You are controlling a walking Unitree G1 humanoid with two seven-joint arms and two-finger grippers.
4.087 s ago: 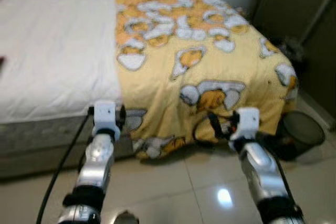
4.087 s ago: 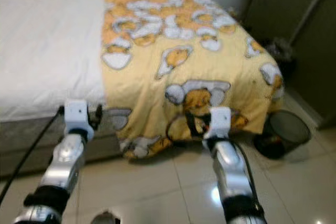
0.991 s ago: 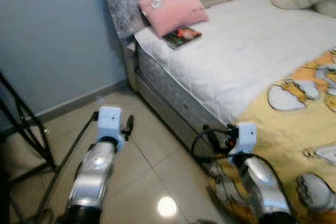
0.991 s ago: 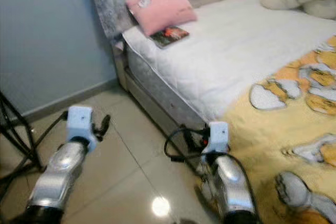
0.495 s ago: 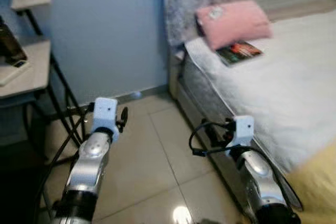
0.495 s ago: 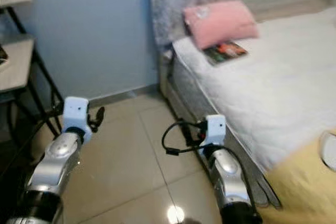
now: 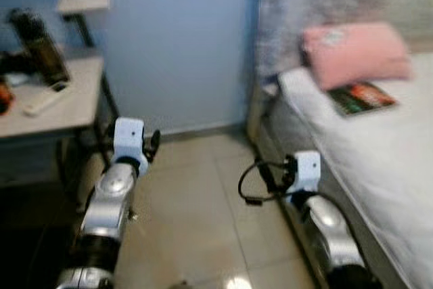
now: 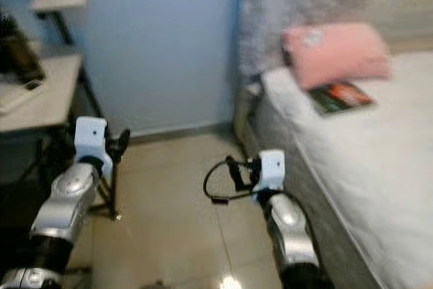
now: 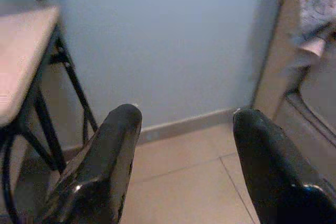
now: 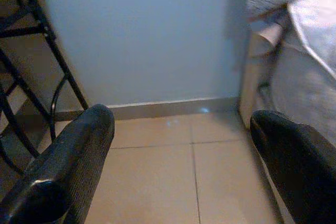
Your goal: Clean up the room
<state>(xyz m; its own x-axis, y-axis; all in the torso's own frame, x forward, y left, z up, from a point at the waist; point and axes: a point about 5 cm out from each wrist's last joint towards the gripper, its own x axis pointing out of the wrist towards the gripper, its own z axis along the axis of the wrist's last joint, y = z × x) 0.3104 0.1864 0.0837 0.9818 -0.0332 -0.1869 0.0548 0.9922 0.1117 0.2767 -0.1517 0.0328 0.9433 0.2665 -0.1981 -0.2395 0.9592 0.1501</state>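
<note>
A pink pillow [image 7: 355, 52] lies at the head of the bed [image 7: 399, 167], which has a white sheet. A dark book [image 7: 362, 97] rests just in front of the pillow. My left gripper [image 9: 189, 116] is held out over the tiled floor [image 7: 196, 201], open and empty, facing the blue wall [image 7: 183, 38]. Beside the bed's edge my right gripper [image 10: 184, 116] is also open, with nothing between its fingers. The eye views are blurred.
A pale side table [image 7: 54, 109] on black legs stands at the left, close to my left arm. On it are a dark bottle [image 7: 40, 49] and a white flat object [image 7: 40, 103]. A small shelf [image 7: 81, 1] sits above it.
The camera has swung left: the yellow blanket has left the picture, and the side table and blue wall have come in. Both arms have swung left with the camera.
</note>
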